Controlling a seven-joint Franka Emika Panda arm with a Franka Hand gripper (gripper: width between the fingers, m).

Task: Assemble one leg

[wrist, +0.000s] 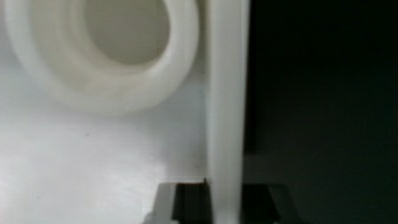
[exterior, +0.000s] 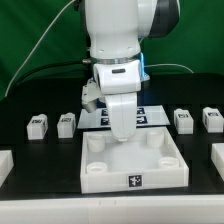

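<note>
Tray (exterior: 132, 168) up front, sockets (exterior: 95, 143) empty. Claw (exterior: 121, 134) down at its rear wall, fingers (wrist: 183, 202) either side; can't tell if clamped. Leg (exterior: 66, 123) lies loose on counter (exterior: 40, 197), exterior view's left, three more alike. Nothing fitted; all left.

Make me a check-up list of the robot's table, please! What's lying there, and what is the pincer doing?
Surface: black table.
Job's things: far-left leg, inner-left leg, inner-right leg and far-right leg lie loose in a row; none is held.
Clutter: white square tray piece at the front middle; marker board behind it; a white part at each side edge, cut off by the picture.
Grippers: pincer is low at the tray piece, a finger on each side of its wall; open or shut cannot be told.
Cables: thin white cable behind the arm.
Surroundings: green backdrop.
</note>
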